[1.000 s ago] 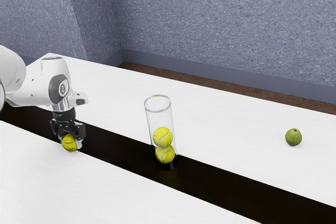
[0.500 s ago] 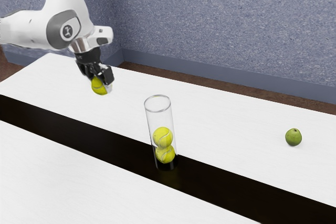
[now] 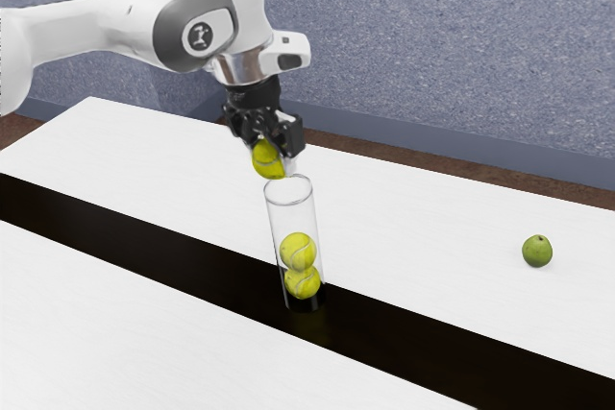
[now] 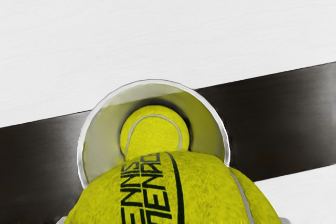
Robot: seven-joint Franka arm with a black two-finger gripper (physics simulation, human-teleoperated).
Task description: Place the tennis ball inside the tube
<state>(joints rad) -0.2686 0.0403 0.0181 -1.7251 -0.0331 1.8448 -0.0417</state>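
Observation:
My gripper point(image 3: 273, 156) is shut on a yellow tennis ball point(image 3: 267, 160), held just above the rim of the clear tube point(image 3: 289, 191) and slightly toward the exterior view's left. The tube stands upright with two tennis balls stacked inside, the upper one point(image 3: 298, 251) resting on the lower one point(image 3: 303, 282). In the wrist view the held ball point(image 4: 173, 192) is large and overlaps part of the tube's round rim point(image 4: 153, 81); beyond it, a ball point(image 4: 155, 129) shows down inside the tube.
A green round fruit point(image 3: 537, 251) lies on the white table point(image 3: 432, 228), toward the exterior view's right. A dark band point(image 3: 144, 245) runs along the table, and the tube stands on it. Behind the table rises a blue-grey wall.
My gripper has lifted the ball from the table and carried it toward the exterior view's right, up to the tube's mouth. The tube, its two balls and the green fruit have stayed put.

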